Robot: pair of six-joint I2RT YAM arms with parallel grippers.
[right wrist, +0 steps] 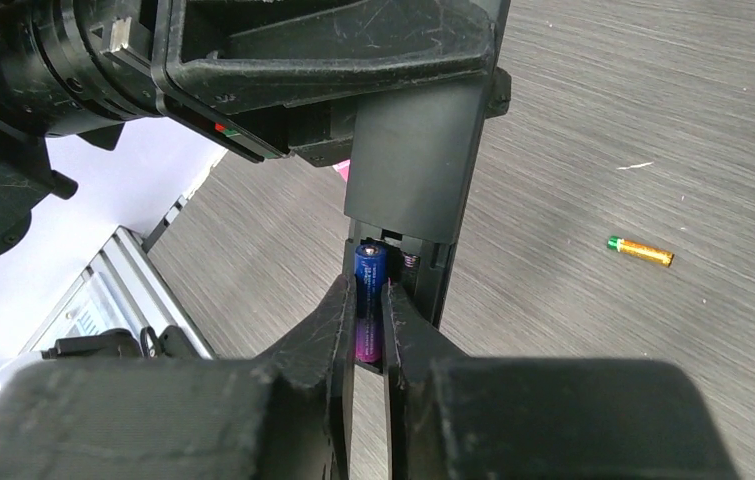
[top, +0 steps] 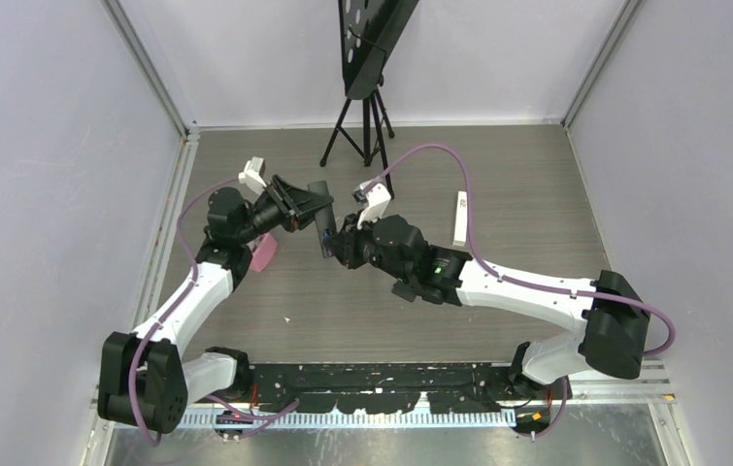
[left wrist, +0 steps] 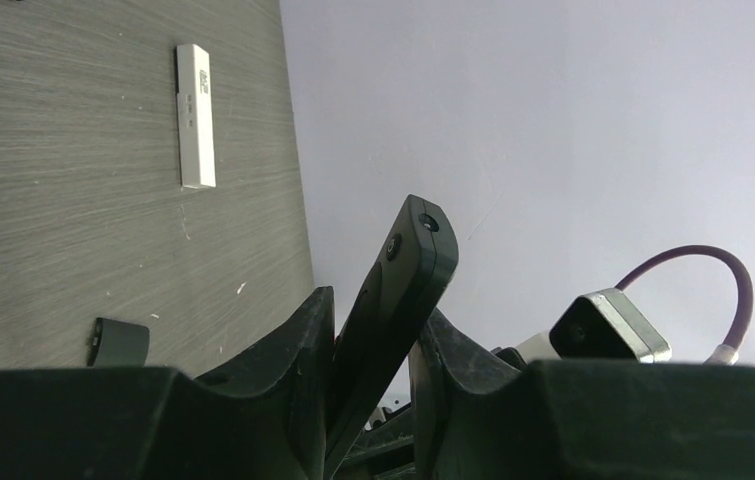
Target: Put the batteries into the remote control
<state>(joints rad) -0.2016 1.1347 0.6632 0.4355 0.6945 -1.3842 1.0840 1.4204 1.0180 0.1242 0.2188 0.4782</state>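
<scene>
My left gripper (top: pixel 316 206) (left wrist: pixel 378 310) is shut on a black remote control (top: pixel 321 218) (left wrist: pixel 403 290) (right wrist: pixel 418 150) and holds it tilted above the table, its battery bay open. My right gripper (top: pixel 333 243) (right wrist: pixel 370 290) meets it from the right. Its fingers press on both sides of a purple-blue battery (right wrist: pixel 369 275) that lies in the left slot of the bay, top end by the contact. The slot beside it shows a bare spring. An orange-yellow battery (right wrist: pixel 640 251) lies loose on the table to the right.
A white remote (top: pixel 460 218) (left wrist: pixel 195 115) lies on the table at the right. A small dark cover piece (left wrist: pixel 118 342) rests on the wood. A pink object (top: pixel 263 254) sits under the left arm. A black tripod (top: pixel 367 126) stands at the back.
</scene>
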